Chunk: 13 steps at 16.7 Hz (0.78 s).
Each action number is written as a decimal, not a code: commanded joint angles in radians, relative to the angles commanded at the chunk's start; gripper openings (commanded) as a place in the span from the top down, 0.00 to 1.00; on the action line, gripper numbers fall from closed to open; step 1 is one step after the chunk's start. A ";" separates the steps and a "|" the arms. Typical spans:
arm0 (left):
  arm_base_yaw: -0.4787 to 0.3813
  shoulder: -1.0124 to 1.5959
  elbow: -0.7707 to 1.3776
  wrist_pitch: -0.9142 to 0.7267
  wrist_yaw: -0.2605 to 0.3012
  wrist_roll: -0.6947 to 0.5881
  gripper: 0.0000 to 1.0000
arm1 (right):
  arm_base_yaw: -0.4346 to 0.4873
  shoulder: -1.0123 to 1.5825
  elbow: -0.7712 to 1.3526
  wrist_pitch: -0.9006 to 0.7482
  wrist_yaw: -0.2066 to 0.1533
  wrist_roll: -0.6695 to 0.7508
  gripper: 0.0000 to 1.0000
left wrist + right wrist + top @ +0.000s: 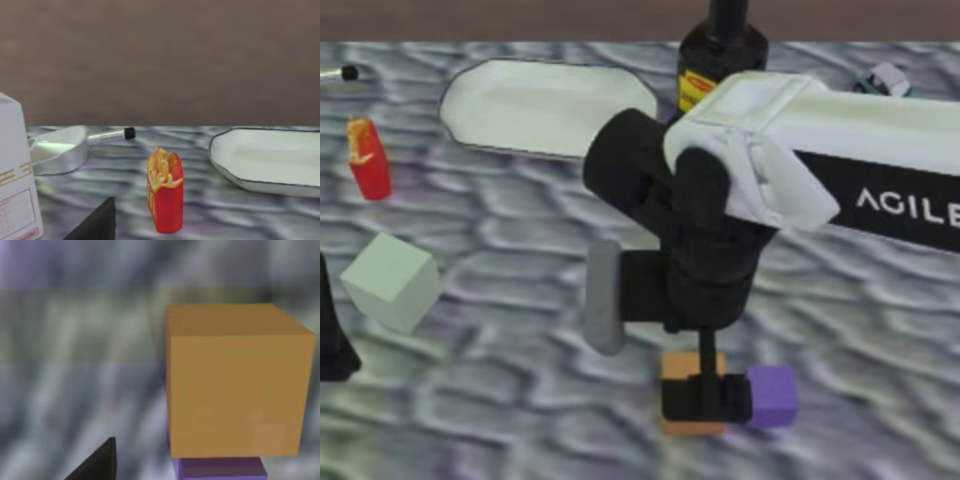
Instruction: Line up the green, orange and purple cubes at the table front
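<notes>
Top view: right arm reaching in from right side of table [500, 400], right gripper [705, 398] down at table front over orange cube [691, 366], dark fingers straddling it; whether clamped or slack, cannot tell. Purple cube [772, 395] just beside orange cube on its right, seemingly touching. Green cube [391, 281] well apart at left, tilted relative to the other two. Left gripper [332, 345] only a dark shape at left edge, beside green cube; finger state cannot tell. White oval tray [548, 107] at back, dark bottle [719, 58] to its right, red fries carton [367, 157] at far left. Left wrist view: fries carton [165, 192] upright on table, tray [268, 159] near it, metal scoop [62, 152] with black-tipped handle, white box [16, 180] at edge, one dark fingertip [97, 222] showing. Right wrist view: orange cube [235, 382] close up, purple cube [220, 467] against it, one dark fingertip [97, 462] apart from the orange face.
</notes>
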 joint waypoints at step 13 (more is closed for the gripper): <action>-0.041 1.019 0.746 -0.580 -0.001 0.215 0.00 | -0.467 -1.057 -0.780 0.602 -0.055 0.344 0.00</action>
